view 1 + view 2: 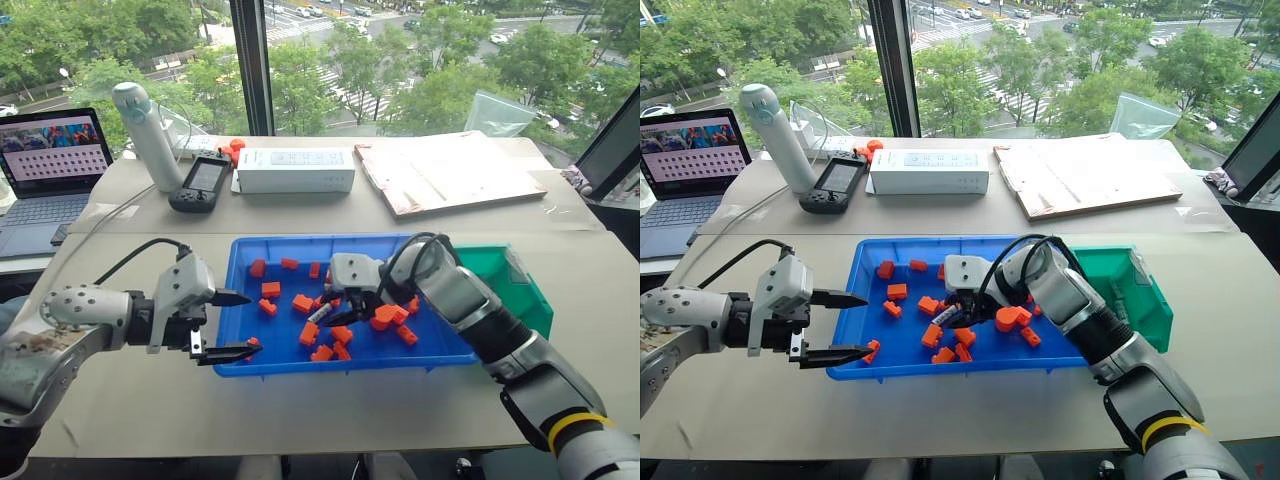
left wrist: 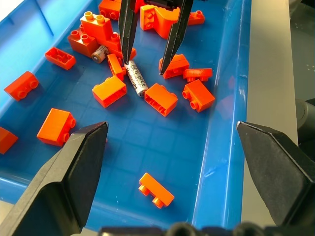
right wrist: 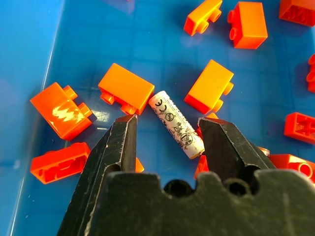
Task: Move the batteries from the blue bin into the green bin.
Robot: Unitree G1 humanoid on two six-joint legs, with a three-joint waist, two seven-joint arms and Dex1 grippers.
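**Black Fingers Straddling a Battery Among Orange Bricks**

Right gripper (image 3: 166, 140) lowered into the large, shallow, bright blue plastic bin (image 1: 240, 262), two black fingers (image 3: 118, 147) parted on either side of a slim, white-labelled cylindrical battery (image 3: 176, 124). Not yet clenched: clear blue floor visible between each fingertip and the battery, nothing held. Battery lying flat on the bin floor, slanted across the gap between the fingers, one end just beside an orange plastic brick (image 3: 126, 89), another orange brick (image 3: 209, 87) near its far side. Second small grey battery (image 2: 100, 53) lying half tucked against a cluster of orange bricks (image 2: 96, 29) deeper in the same bin. More loose orange bricks scattered across the blue floor.

Left gripper (image 1: 232, 325) held at the near left corner of the blue bin, its fingers spread wide and empty, the lower fingertip (image 1: 238, 349) close to a small orange brick at the rim; whether touching, impossible to say.

Small, deep green plastic bin (image 1: 520, 280) standing against the right end of the blue bin, partly hidden behind the right arm.

Beyond the bins on the brown paper-covered table (image 1: 320, 215): a long white box (image 1: 296, 169), a black handheld controller (image 1: 201, 184), a white cylindrical device (image 1: 147, 134), a flat brown board (image 1: 448, 172) and an open laptop (image 1: 50, 175) at the far left.
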